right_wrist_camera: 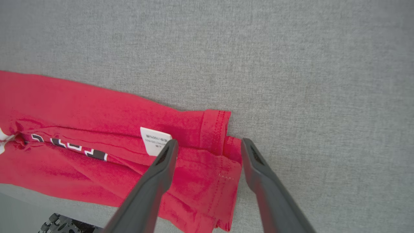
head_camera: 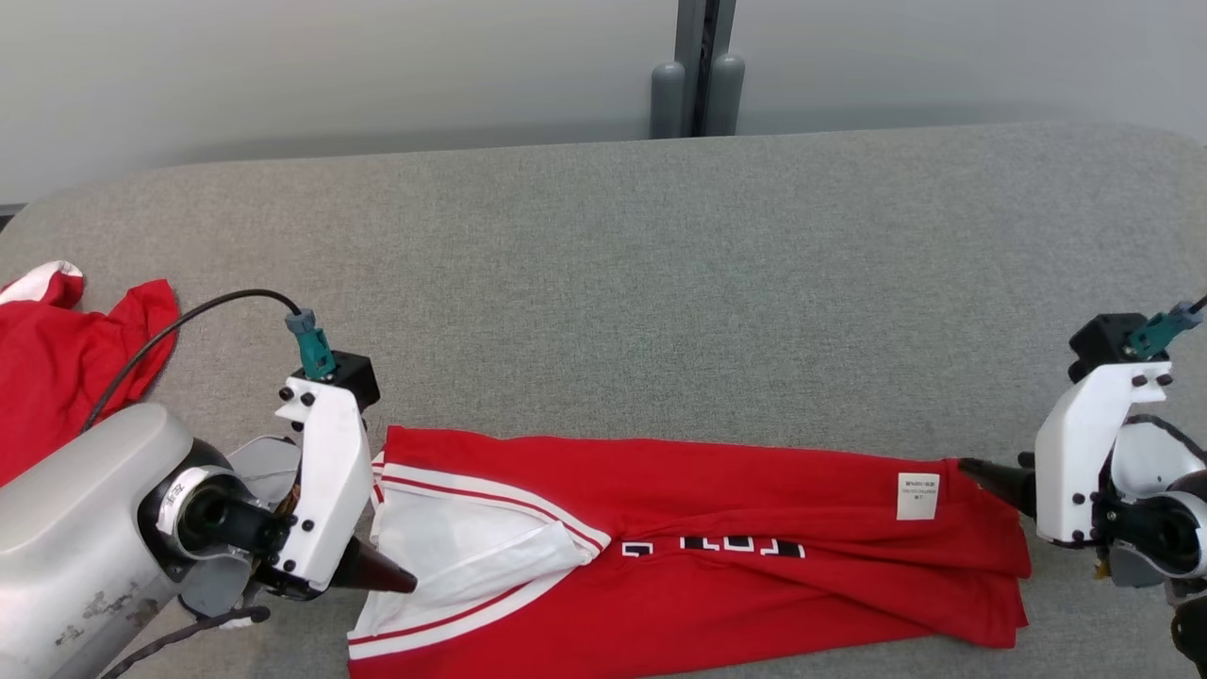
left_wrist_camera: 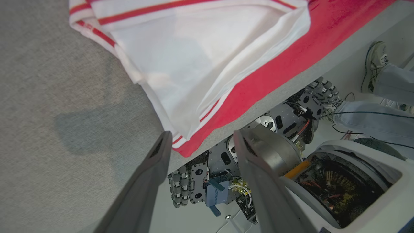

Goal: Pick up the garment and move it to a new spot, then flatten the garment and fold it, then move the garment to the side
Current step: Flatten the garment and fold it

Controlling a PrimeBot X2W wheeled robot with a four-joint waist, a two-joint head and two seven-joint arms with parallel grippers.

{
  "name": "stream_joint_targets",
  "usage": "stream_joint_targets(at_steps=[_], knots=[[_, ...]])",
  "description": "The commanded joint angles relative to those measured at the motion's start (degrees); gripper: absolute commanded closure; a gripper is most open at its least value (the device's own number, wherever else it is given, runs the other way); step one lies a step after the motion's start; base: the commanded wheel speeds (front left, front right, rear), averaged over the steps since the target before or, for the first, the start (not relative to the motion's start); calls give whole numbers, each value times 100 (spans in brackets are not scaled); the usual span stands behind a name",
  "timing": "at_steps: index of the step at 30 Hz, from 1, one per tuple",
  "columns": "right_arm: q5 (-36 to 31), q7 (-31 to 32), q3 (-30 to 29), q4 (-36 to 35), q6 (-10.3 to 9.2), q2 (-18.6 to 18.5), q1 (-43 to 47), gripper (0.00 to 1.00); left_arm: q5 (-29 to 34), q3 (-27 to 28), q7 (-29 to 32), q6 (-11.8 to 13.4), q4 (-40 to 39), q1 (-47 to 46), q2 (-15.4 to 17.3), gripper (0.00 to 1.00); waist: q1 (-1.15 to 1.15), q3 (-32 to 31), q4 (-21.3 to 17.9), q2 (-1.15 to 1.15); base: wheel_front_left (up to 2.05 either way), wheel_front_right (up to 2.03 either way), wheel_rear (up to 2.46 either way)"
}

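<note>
Two grippers flank a red jersey garment with white striped trim point(head_camera: 754, 509), which lies folded into a long band along the near edge of a grey fabric-covered table point(head_camera: 603, 264). In the head view, the left gripper point(head_camera: 396, 577) reaches in from the lower left, its forearm low and its fingers pointing right at the garment's white end. The right gripper point(head_camera: 981, 471) comes in from the right edge, fingers pointing left at the hem end beside a small white care label point(head_camera: 917, 496). A second crumpled red cloth point(head_camera: 57, 349) lies well apart at the far left.

In the left wrist view, the left gripper point(left_wrist_camera: 202, 134) has its jaws spread wide and holds nothing; one fingertip sits just beside the garment's point(left_wrist_camera: 200, 58) near corner at the table edge. Below the edge, a person's sneaker point(left_wrist_camera: 375, 64) shows.

In the right wrist view, the right gripper point(right_wrist_camera: 209, 142) is likewise spread and empty, tilted down over the garment's point(right_wrist_camera: 81, 106) stitched hem, one finger overlapping the label point(right_wrist_camera: 153, 140).
</note>
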Motion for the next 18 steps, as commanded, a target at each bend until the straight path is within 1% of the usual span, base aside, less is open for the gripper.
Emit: stream_joint_targets(at_steps=[1,4,6,9,11,14,18], knots=[[35,-219,-95,-102,10,-16,-27,0,10,95,-133,-41,10,48,2,0,0,-125,-11,0,0,0,0],[69,-716,-254,-304,10,-16,-41,0,73,267,-475,-113,-16,-12,-22,0,0,-253,-6,0,0,0,0],[118,-1150,-385,-439,10,16,-1,0,196,404,-848,-189,-44,-55,-32,0,0,-332,-3,0,0,0,0],[99,-1921,-645,-631,10,38,120,0,503,651,-1646,-270,-86,-49,-43,0,0,-418,7,0,0,0,0],[13,-2445,-808,-706,10,81,237,0,744,819,-2289,-295,-100,35,-56,0,0,-469,19,0,0,0,0],[-117,-3220,-1040,-836,10,179,428,0,1058,1110,-3331,-179,-118,248,-89,0,0,-526,42,0,0,0,0],[-336,-4256,-1181,-1032,10,285,839,0,1335,1565,-4782,191,-197,685,-160,0,0,-604,80,0,0,0,0]])
